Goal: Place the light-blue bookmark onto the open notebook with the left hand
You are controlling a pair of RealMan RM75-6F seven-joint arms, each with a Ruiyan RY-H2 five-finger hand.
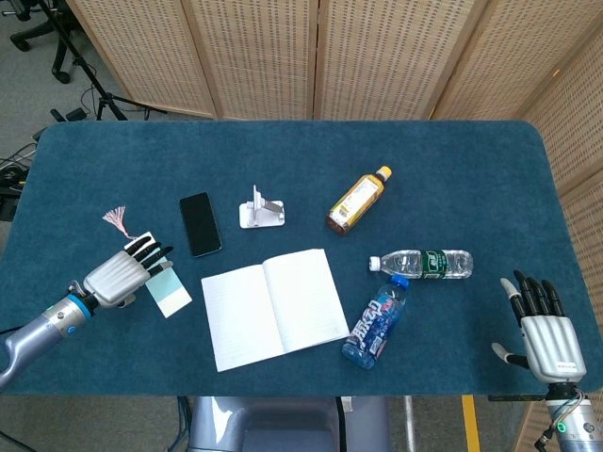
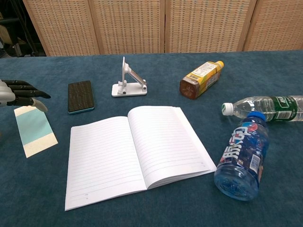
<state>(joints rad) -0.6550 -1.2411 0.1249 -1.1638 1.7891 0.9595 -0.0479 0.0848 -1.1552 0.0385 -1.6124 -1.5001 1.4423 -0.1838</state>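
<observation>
The left robot hand [image 1: 121, 274] hovers with fingers spread and empty over the top end of the light-blue bookmark [image 2: 34, 131], which lies flat near the table's left edge, so it must next pinch it and carry it to the open notebook [image 1: 273, 307].

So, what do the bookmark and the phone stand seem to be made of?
The bookmark looks like matte card or stiff paper: flat and thin, light blue between cream ends, no shine. Its tassel looks like pink thread. The phone stand is probably white plastic, perhaps painted metal: smooth, thin, rigid plates.
</observation>
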